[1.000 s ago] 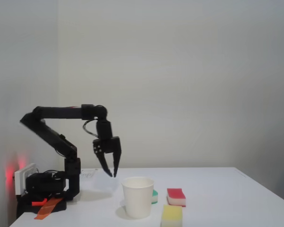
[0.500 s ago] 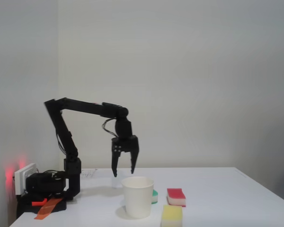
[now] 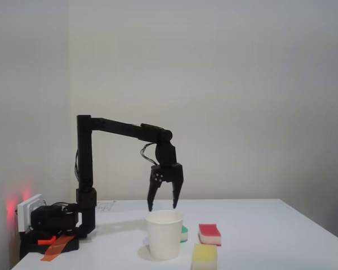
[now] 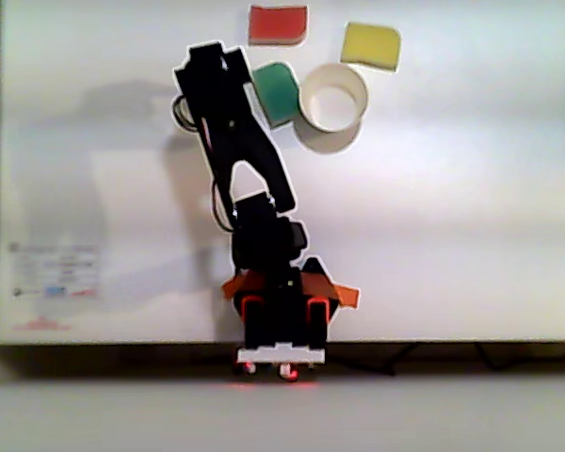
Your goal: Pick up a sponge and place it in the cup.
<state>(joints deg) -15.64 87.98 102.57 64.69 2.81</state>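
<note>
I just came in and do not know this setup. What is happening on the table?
A black arm reaches out over a white table, its hand open and empty, hanging above and behind the cup. Three sponges lie near the cup: a yellow one, a red one and a green one. None has been picked up yet.

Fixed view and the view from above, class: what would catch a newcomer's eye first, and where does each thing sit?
The black arm stretches from its base at the left, its open claw hanging empty behind the white cup in the fixed view. From above, three bright sponges ring the cup: a green sponge against its left side, a red sponge and a yellow sponge beyond it.
</note>
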